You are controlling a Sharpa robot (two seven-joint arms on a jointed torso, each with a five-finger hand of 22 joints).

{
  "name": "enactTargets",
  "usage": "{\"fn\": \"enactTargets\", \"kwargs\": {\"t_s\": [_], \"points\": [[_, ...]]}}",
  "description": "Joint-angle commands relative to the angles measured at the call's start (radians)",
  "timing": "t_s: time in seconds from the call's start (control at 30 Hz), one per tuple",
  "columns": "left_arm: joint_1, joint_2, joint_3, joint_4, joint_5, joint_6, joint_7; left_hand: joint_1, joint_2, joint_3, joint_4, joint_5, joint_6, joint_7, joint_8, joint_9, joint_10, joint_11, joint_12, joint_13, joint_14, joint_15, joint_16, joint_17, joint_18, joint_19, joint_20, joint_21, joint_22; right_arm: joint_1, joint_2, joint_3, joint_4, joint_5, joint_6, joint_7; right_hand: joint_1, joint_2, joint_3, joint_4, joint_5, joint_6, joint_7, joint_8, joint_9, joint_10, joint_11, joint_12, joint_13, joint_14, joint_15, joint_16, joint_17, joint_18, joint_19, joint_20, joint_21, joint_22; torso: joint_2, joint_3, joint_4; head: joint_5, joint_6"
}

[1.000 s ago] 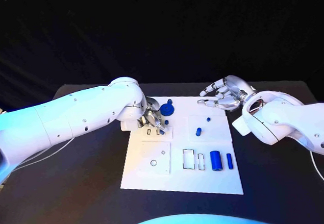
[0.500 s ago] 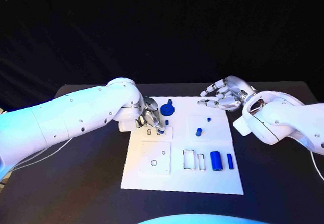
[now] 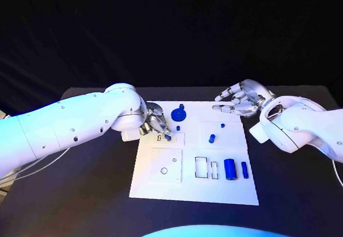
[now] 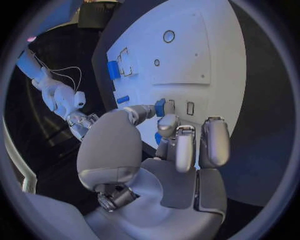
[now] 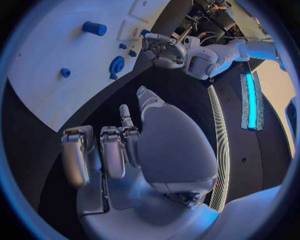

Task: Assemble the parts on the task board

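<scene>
— What do we see our left hand (image 3: 158, 126) doing?
— We see it pinching a small blue part (image 4: 160, 107) between thumb and finger, low over the white task board (image 3: 223, 188), near its 10 o'clock corner.
— And our right hand (image 3: 239, 101)?
— It hangs past the board's 1 o'clock corner with its fingers curled in, holding nothing. More blue parts (image 3: 229, 170) lie at 5 o'clock.

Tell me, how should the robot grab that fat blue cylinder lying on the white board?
Probably across its round sides, at the middle, coming straight down from above. The blue cylinder lies flat on the task board, so its long sides are free. A thinner blue bar lies close beside it, so the fingers need care there. The right hand holds nothing.
</scene>
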Motion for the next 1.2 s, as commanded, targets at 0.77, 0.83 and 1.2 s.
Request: {"fn": "enactTargets", "kwargs": {"t_s": [0.77,0.83,1.2], "points": [[-0.063,-0.007,-0.001,0.051,-0.213,-0.217,0.010,-0.031,-0.006,0.223,-0.230,0.051,0.035,-0.017,0.013,0.016,0.034,-0.007,0.023,0.029,0.091,-0.013,-0.001,0.218,-0.023,0.025,-0.005,0.012,0.024,-0.002,-0.005,0.000,0.002,-0.034,0.015,0.011,-0.002,0.002,0.006,0.000,0.009,-0.008,-0.001,0.006,-0.001,0.039,-0.004,-0.007,0.199,0.100,-0.008,-0.002,0.248,-0.006,0.089,-0.008,-0.006,0.244,0.001,0.0000,-0.0003,0.004,-0.019],[-0.065,-0.007,-0.001,0.051,-0.214,-0.210,0.009,-0.032,-0.006,0.223,-0.230,0.051,0.035,-0.017,0.013,0.016,0.034,-0.007,0.022,0.027,0.091,-0.013,-0.001,0.217,-0.024,0.025,-0.005,0.013,0.025,-0.002,-0.005,0.000,0.002,-0.034,0.015,0.011,-0.002,0.002,0.006,0.000,0.009,-0.008,-0.001,0.006,-0.001,0.039,-0.004,-0.007,0.199,0.100,-0.008,-0.002,0.248,-0.006,0.089,-0.008,-0.006,0.244,0.001,0.0003,0.0000,0.004,-0.020],[-0.068,-0.008,-0.002,0.054,-0.210,-0.174,0.007,-0.032,-0.006,0.224,-0.231,0.051,0.035,-0.017,0.013,0.016,0.033,-0.008,0.021,0.025,0.091,-0.013,0.000,0.218,-0.023,0.025,-0.005,0.012,0.024,-0.003,-0.005,0.000,0.001,-0.036,0.017,0.009,-0.003,0.002,0.006,0.000,0.011,-0.008,-0.001,0.007,-0.001,0.040,-0.004,-0.006,0.200,0.101,-0.008,-0.002,0.249,-0.006,0.089,-0.008,-0.006,0.243,0.000,0.0000,-0.0010,0.005,-0.023]]}}
